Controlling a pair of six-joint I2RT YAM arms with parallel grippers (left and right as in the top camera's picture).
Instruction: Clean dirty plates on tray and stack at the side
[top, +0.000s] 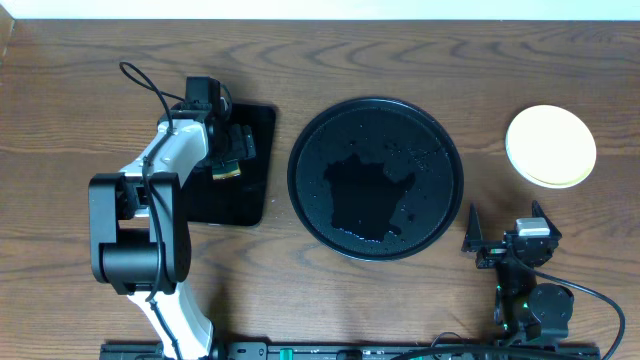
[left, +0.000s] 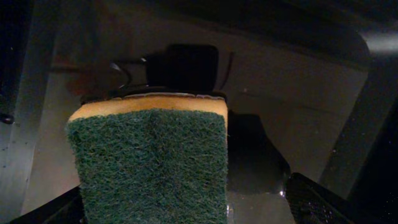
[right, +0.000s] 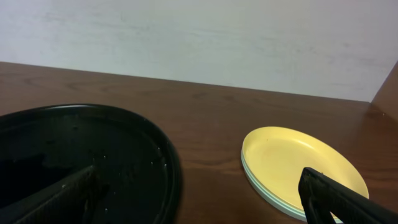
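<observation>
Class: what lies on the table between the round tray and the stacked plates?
Nothing: bare table between tray and plates, shown overhead.

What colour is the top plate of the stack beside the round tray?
The top plate is pale yellow, clearest in the right wrist view.

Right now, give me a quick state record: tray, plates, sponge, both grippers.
round tray: no plates on it, looks wet
plates: stacked right of the round tray, yellow on top
left gripper: open, gap beside sponge
sponge: between the left jaws, over rectangular tray
right gripper: open, empty
</observation>
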